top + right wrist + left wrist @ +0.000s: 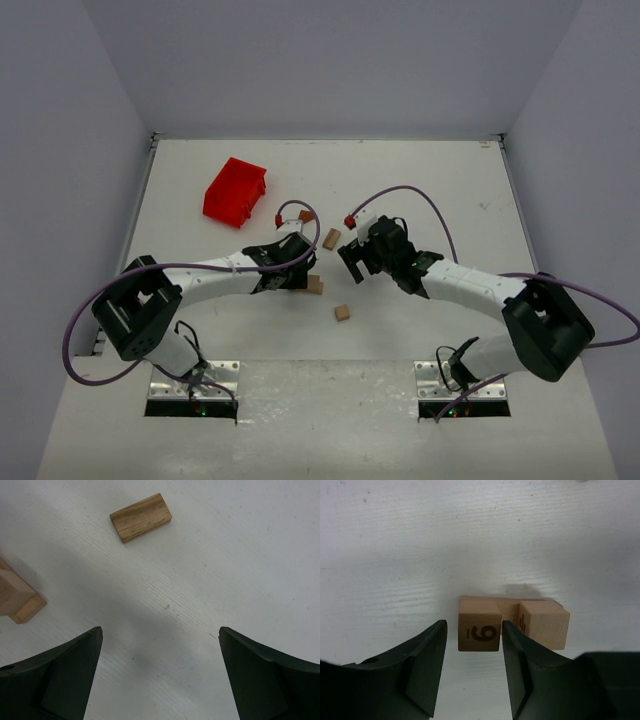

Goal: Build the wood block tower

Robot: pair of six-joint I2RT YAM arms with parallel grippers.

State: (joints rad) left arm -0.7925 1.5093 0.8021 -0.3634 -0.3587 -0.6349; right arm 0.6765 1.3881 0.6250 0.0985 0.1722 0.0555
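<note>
Two pale cubes, one marked "6" (pixel 479 630) and one to its right (pixel 545 627), sit side by side on a tan slab (pixel 510 602); this stack shows in the top view (pixel 315 285). My left gripper (pixel 473 627) (pixel 300 272) is open, low at the table, its jaws either side of the "6" cube's near end. My right gripper (pixel 160 632) (pixel 352 262) is open and empty above bare table. A darker tan slab (pixel 140 517) lies flat ahead of it, and the stack's corner (pixel 17 602) is at its left. The reddish wedge is just behind my left gripper.
A red plastic bin (pixel 236 191) stands at the back left. A loose tan piece (pixel 330 238) lies between the two grippers, and a small cube (pixel 342 312) lies nearer the arm bases. Purple cables loop over both arms.
</note>
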